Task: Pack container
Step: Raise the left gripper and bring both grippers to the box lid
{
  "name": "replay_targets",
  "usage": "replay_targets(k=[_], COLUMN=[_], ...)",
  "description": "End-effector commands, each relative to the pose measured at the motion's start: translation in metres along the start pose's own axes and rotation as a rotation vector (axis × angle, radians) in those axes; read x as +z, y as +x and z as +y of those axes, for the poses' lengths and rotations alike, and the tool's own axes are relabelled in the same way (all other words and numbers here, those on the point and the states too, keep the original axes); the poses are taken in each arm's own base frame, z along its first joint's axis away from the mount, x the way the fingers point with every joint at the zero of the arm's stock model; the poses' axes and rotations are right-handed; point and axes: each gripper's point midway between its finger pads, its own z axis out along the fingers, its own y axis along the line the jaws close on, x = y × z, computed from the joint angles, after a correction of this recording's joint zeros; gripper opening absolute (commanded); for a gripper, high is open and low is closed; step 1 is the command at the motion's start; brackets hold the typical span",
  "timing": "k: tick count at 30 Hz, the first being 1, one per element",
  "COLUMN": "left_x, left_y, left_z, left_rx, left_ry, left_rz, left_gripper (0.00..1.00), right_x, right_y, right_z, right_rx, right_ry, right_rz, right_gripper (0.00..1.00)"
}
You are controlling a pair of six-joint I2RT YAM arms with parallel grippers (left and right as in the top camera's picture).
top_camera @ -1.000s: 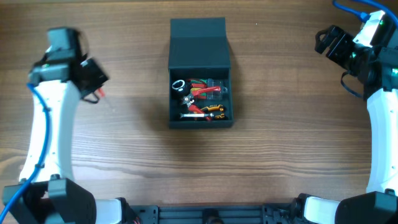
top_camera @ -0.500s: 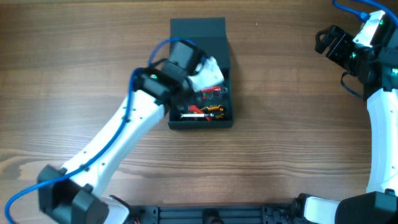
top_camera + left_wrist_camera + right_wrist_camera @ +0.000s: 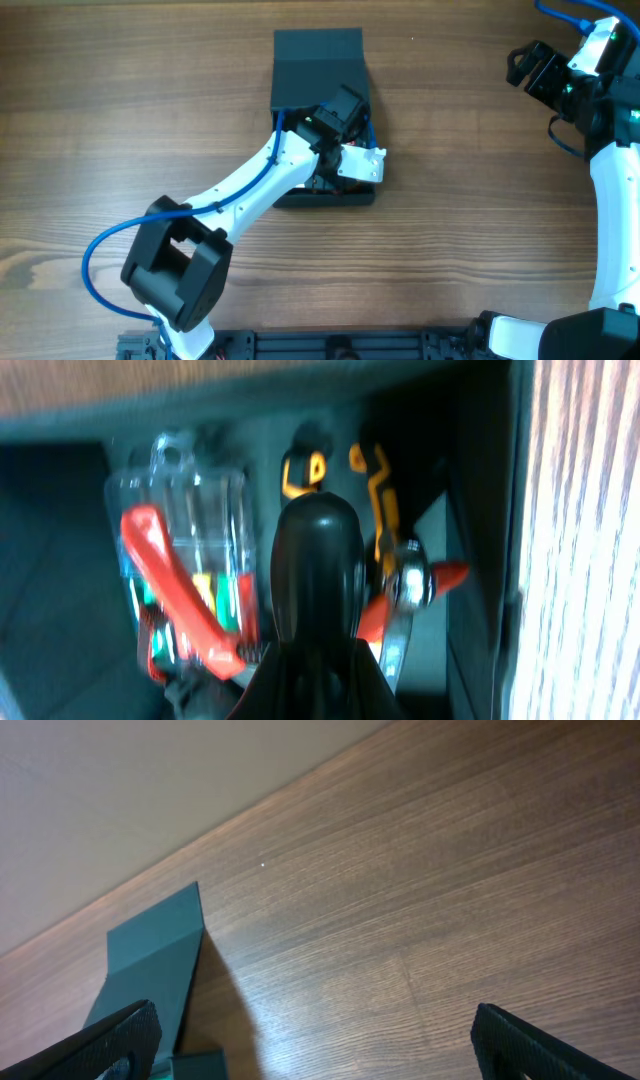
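Brown wood-grain table (image 3: 480, 200), pale wall (image 3: 150, 770) behind. Dark teal box (image 3: 320, 198), lid (image 3: 318, 55) flipped back, tools (image 3: 185, 590) inside. Left gripper (image 3: 318, 510) pinched closed; right gripper (image 3: 320, 1040) spread wide.

In the overhead view the container (image 3: 322, 198) sits on the table (image 3: 150, 120) just above the middle of the frame. Its lid (image 3: 318, 65) lies on its upper side, toward the top edge. My left gripper (image 3: 338, 165) reaches in from the lower left and hangs over the container's open well. My right gripper (image 3: 522, 65) is in the upper right corner, well apart from it. In my left wrist view a blister pack (image 3: 190, 510) lies in the well at upper left with a plier handle (image 3: 180, 600) across it. A wrench (image 3: 405, 600) lies between my finger (image 3: 315, 560) and the right wall.
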Motion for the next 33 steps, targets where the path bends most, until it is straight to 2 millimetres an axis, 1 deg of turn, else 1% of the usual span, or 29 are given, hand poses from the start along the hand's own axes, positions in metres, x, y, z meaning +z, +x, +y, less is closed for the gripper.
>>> replay_targets(k=[1,2,3,5,6,7,8,10,12,14,15,18,19,21,22,23,24,26,27,28,29,30,31,32,33], left_x=[0.006,0.006,0.006,0.006,0.006,0.006,0.006,0.005,0.002,-0.008,-0.017,-0.064,-0.085,-0.127,-0.141,-0.153,-0.163,-0.182,-0.185,-0.186,-0.185,-0.183,-0.181,-0.179,-0.177], left_y=[-0.021,-0.023,-0.023,-0.022,-0.018,-0.014,-0.01,-0.01,-0.015,-0.017,-0.019,-0.023,-0.023,-0.016,-0.008,0.0,0.004,0.004,0.014,0.029,0.045,0.06,0.074,0.094,0.114], left_z=[-0.012,-0.013,-0.013,-0.013,-0.011,-0.007,-0.002,0.008,0.021,0.027,0.032,0.054,0.067,0.093,0.103,0.11,0.113,0.109,0.11,0.113,0.114,0.117,0.119,0.122,0.124], left_rx=[0.076,0.08,0.082,0.074,0.055,0.004,-0.048,-0.166,-0.397,-0.568,-0.652,-0.801,-0.864,-1.06,-1.148,-1.223,-1.278,-1.296,-1.317,-1.347,-1.393,-1.472,-1.559,-1.664,-1.75], left_ry=[0.039,0.04,0.04,0.037,0.028,0.009,-0.02,-0.067,-0.12,-0.138,-0.149,-0.199,-0.232,-0.296,-0.317,-0.322,-0.286,-0.145,-0.158,-0.191,-0.209,-0.22,-0.221,-0.221,-0.226], left_rz=[-0.053,-0.053,-0.053,-0.049,-0.026,0.001,0.023,0.026,-0.006,-0.025,-0.04,-0.113,-0.159,-0.274,-0.317,-0.359,-0.422,-0.541,-0.535,-0.51,-0.482,-0.468,-0.46,-0.452,-0.44], left_gripper=[0.06,0.08,0.13,0.42,0.49,0.63,1.0,1.0,1.0,1.0,1.0,1.0,1.0,1.0,1.0,1.0,1.0,1.0,1.0,0.89,0.72,0.63,0.56,0.52,0.5], right_x=[-0.001,-0.001,-0.001,-0.001,-0.001,-0.001,-0.001,-0.001,-0.001,-0.001,-0.001,-0.001,-0.001,-0.001,-0.001,-0.001,-0.001,-0.001,-0.001,-0.001,-0.001,-0.001,0.001,0.005,0.012], right_y=[-0.002,-0.002,-0.002,-0.002,-0.002,-0.002,-0.002,-0.002,-0.002,-0.002,-0.002,-0.002,-0.002,-0.002,-0.002,-0.002,-0.002,-0.009,-0.012,-0.011,-0.011,-0.01,-0.008,-0.004,0.002], right_z=[0.001,0.001,0.001,0.001,0.001,0.001,0.001,0.001,0.001,0.001,0.001,0.001,0.001,0.001,0.001,0.001,0.001,0.004,0.005,0.006,0.009,0.011,0.011,0.009,0.005], right_rx=[0.002,0.002,0.002,0.002,0.002,0.002,0.002,0.002,0.002,0.002,0.002,0.002,0.002,0.002,0.002,0.002,0.002,-0.007,-0.009,-0.001,0.008,0.008,0.011,0.019,0.026], right_ry=[-0.003,-0.003,-0.003,-0.003,-0.003,-0.003,-0.003,-0.003,-0.003,-0.003,-0.003,-0.003,-0.003,-0.003,-0.003,-0.003,-0.004,-0.013,-0.017,-0.024,-0.04,-0.051,-0.056,-0.053,-0.049], right_rz=[-0.005,-0.005,-0.005,-0.005,-0.005,-0.005,-0.005,-0.005,-0.005,-0.005,-0.005,-0.005,-0.005,-0.005,-0.005,-0.005,-0.006,-0.034,-0.046,-0.042,-0.039,-0.033,-0.023,-0.009,0.011], right_gripper=[1.0,1.0,1.0,1.0,1.0,1.0,1.0,1.0,1.0,1.0,1.0,1.0,1.0,1.0,1.0,1.0,1.0,1.0,1.0,1.0,1.0,0.87,0.69,0.62,0.64])
